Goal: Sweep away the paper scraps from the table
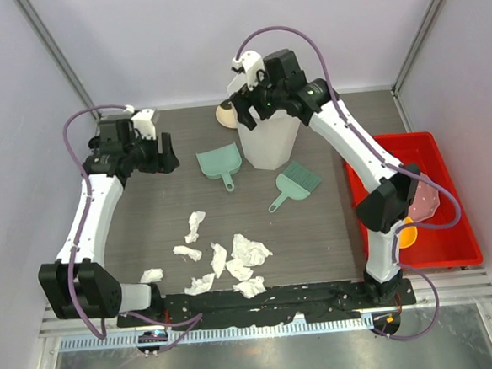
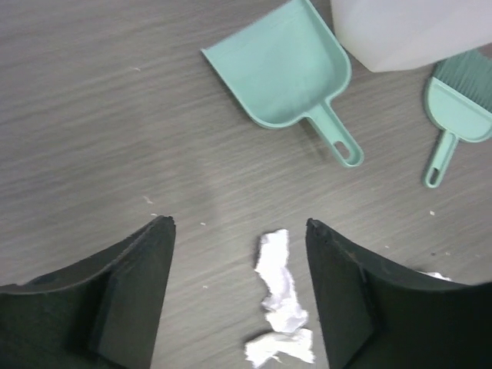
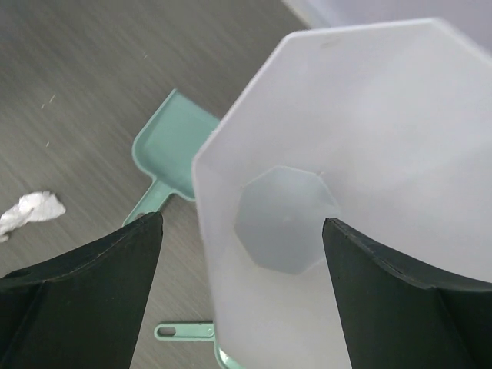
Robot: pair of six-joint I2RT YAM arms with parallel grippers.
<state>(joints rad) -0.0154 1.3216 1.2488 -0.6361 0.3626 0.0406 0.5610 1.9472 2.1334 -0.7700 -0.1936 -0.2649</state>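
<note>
**Both grippers open, scraps waiting at the near edge**

I am holding my left gripper [image 1: 166, 152] above the table [image 1: 317, 239] out towards 10 o'clock, seen from overhead. Its jaws are standing well apart with nothing between them. Through my left wrist camera, I am looking down past both fingers at one long crumpled scrap lying on the bare wood below the gap.

I am hovering my right gripper [image 3: 242, 223] over the mouth of the tall white bin [image 1: 269, 145], which is standing upright at about 12 o'clock. These jaws are also spread wide and gripping nothing. One finger is hanging outside the bin's rim and the other over its hollow.

The paper scraps [image 1: 234, 257] are lying loose on the table between 6 and 7 o'clock, close to my arm bases. One strip is sitting a little farther in, towards the centre.

The green dustpan [image 2: 280, 73] is lying flat just beside the bin at 11 o'clock, handle pointing back towards me. The small green brush [image 2: 461, 100] is lying on the bin's other side at about 1 o'clock.

The red tray [image 1: 412, 139] is sitting at 3 to 4 o'clock, under my right forearm
</note>
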